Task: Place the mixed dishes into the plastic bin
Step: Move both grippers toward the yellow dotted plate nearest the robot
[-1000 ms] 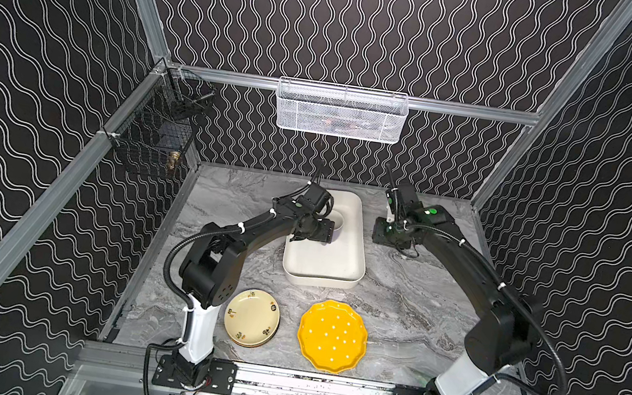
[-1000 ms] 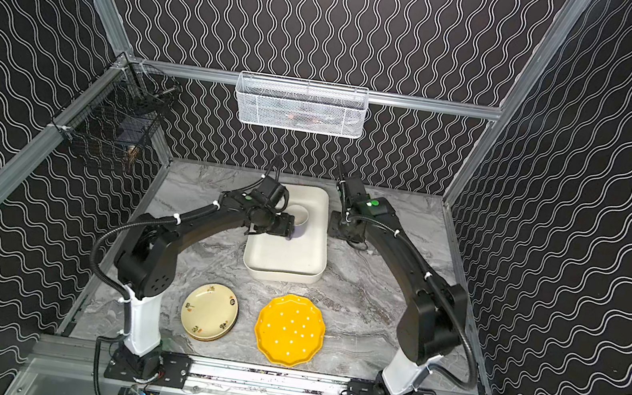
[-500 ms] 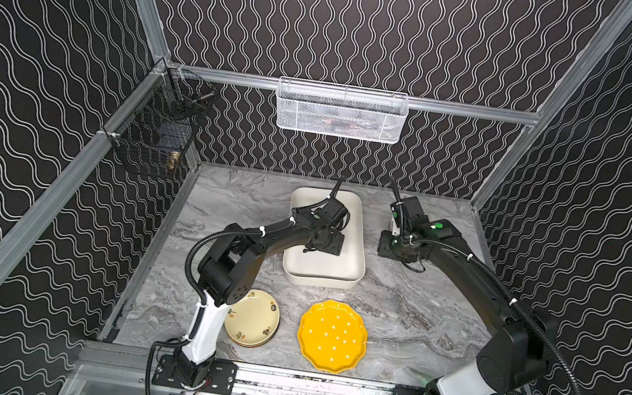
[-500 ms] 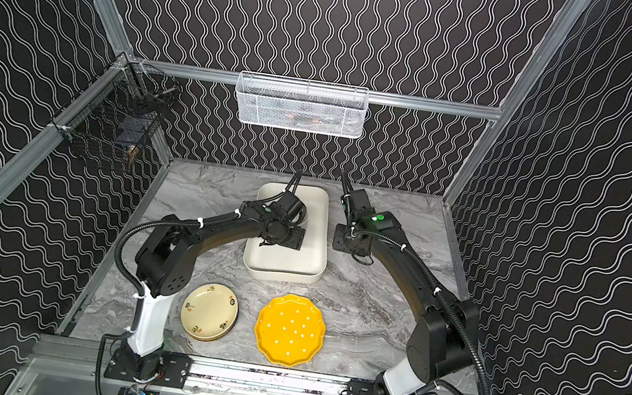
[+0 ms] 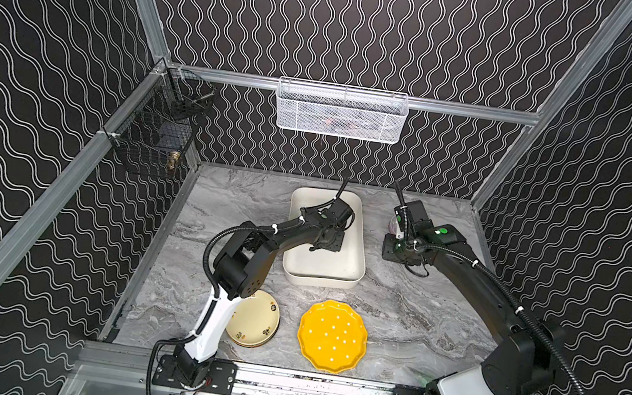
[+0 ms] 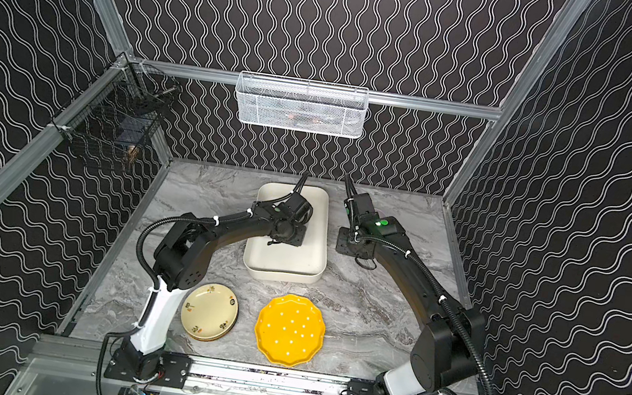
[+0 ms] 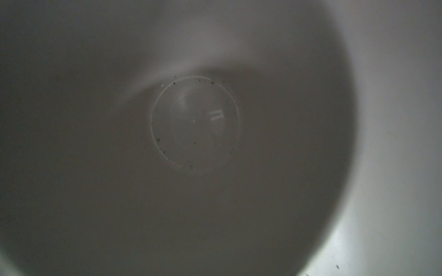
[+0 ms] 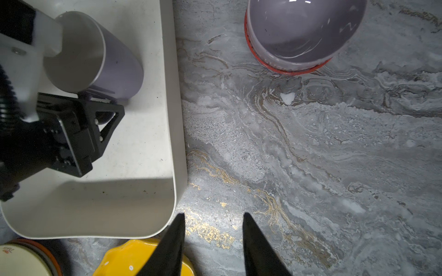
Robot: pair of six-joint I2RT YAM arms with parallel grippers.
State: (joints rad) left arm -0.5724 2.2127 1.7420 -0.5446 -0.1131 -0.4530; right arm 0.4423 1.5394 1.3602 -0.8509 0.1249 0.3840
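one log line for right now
left tool: at lavender mug, upright in plastic bin, grip unclear | right tool: open, empty | on table: lilac bowl, yellow scalloped plate, cream floral plate

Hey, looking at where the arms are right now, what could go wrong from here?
1. The lavender mug stands upright in the plastic bin, right at the left gripper; it may tip when that arm pulls away.
2. The right gripper, open, hangs close to the bin's corner and the lilac bowl; a careless move could knock either.
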